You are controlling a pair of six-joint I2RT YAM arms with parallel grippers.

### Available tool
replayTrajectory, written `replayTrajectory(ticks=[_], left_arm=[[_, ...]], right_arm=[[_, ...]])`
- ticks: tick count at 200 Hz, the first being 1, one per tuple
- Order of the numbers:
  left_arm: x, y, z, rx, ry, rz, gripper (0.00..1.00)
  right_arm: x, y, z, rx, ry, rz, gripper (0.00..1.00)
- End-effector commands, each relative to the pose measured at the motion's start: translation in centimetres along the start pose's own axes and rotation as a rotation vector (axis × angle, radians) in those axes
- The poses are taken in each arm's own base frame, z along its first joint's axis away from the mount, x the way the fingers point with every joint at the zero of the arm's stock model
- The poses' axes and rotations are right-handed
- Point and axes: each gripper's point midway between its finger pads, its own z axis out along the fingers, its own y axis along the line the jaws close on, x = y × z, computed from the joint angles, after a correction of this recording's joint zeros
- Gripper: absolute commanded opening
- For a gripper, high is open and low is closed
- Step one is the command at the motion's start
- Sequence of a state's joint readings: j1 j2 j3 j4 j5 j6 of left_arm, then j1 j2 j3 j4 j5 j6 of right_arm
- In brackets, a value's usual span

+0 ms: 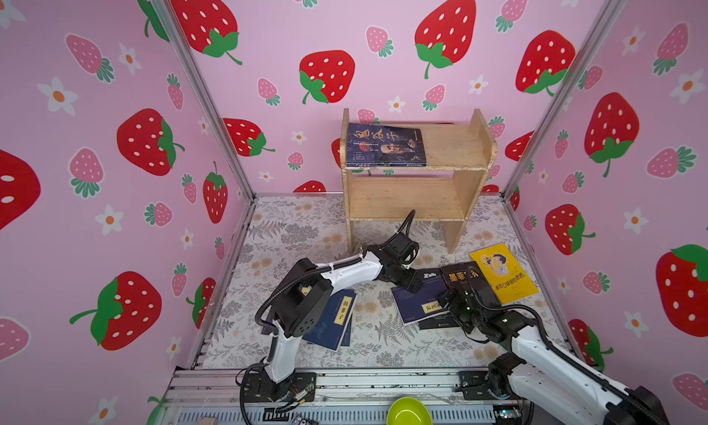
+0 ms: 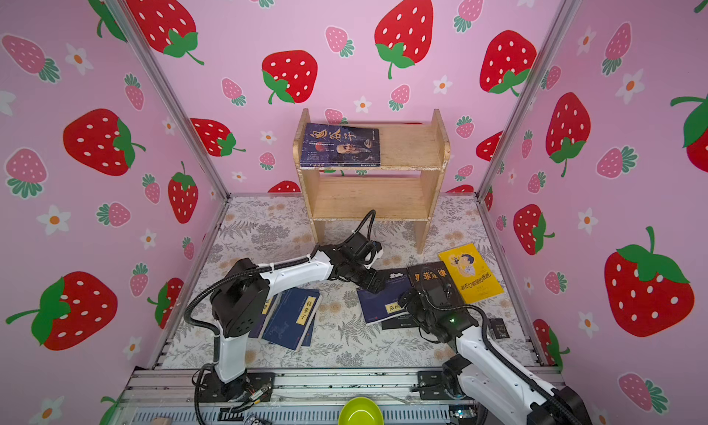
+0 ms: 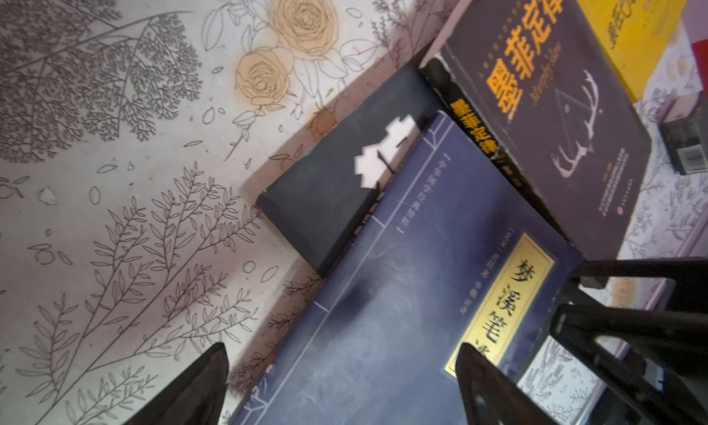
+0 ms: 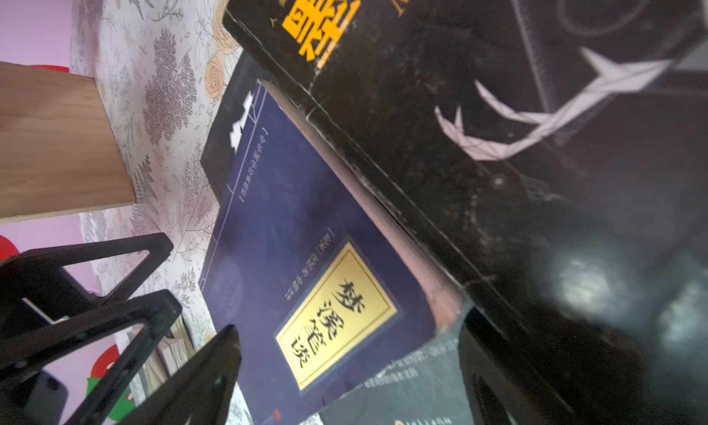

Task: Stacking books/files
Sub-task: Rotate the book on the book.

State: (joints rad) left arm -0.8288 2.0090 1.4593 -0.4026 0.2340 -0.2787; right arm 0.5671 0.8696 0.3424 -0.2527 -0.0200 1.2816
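1. While hovering low over the middle pile, working with left gripper and right gripper both spread wide, pinching nothing.
2. Straddling the navy book, lying flat on the table atop a black book, edge against the orange-titled book.
3. Probably light, thin and bendy; glossy cover, so likely slippery.
4. Best pinched along the spine, where stiffest, to stop sagging.
5. Elsewhere: blue book up on the shelf, yellow book on the table.
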Motion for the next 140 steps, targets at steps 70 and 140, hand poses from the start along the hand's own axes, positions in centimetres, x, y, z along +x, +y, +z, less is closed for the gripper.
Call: replayTrajectory(ticks=[70,140], left_arm=[[0.9,-1.6,1.7,0.186,0.044,-0.028,0.88],[-0.7,-4.1,-0.7,0.349,-0.037,-0.179,0.62]], right_arm=[[-0.4,1.4,3.7,0.023,0.028,-0.006,0.89],[-0.1,2.6,6.3,0.031,0.089,-0.084,0.88]])
